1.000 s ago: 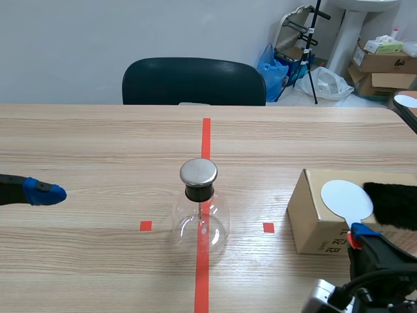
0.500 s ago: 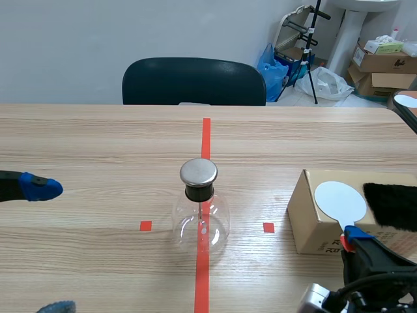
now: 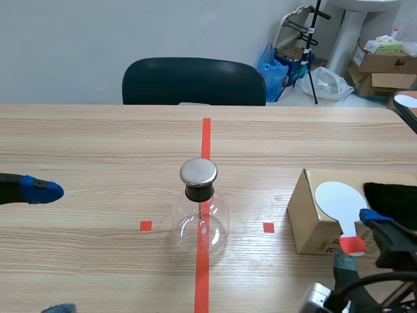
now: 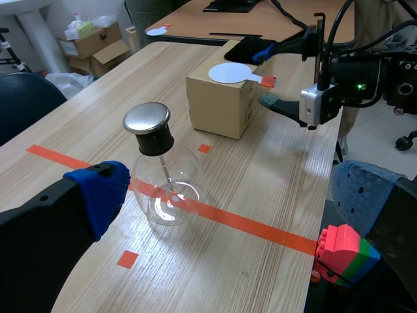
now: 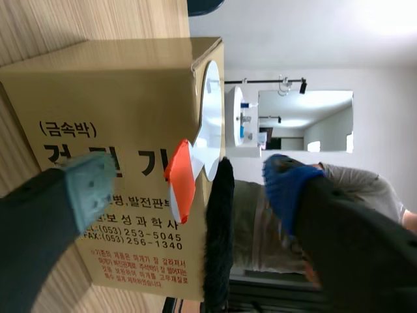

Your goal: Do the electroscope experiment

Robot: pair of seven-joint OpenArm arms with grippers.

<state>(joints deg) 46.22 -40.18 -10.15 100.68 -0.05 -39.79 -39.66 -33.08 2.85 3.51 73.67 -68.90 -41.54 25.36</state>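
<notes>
A: So, where is the electroscope point(image 3: 201, 218) standing?
B: It is sitting upright on the desk point(image 3: 98, 150), on the red centre line between the two arms, with its metal cap point(image 3: 198, 172) on. Nothing is touching it.
A: And which step is going on?
B: By my reading, the setting-down of the charging tool. The white paddle point(image 3: 339, 195) is lying on the cardboard box point(image 3: 306, 218), just beside the black fur point(image 3: 391, 199), and its red-taped handle point(image 3: 352, 245) is sticking out past the box edge. The right gripper point(image 5: 189, 188) is hanging with its fingers apart, one on either side of that handle, no longer pinching it.
A: What is the next move asking for?
B: Probably drawing back from the thin handle without dragging the paddle off the box.
A: And the left gripper point(image 4: 231, 195)?
B: It is hanging well apart from the electroscope, fingers spread wide, holding nothing.
A: Is any view telling you more than the others?
B: The right wrist view is showing gaps between both pads point(image 5: 91, 186) and the handle, which the scene view is leaving unclear. The left wrist view is showing the thin rod point(image 4: 166, 179) inside the electroscope plainly, and a coloured toy block point(image 4: 345, 251) beside its own finger, which the scene view is missing.
</notes>
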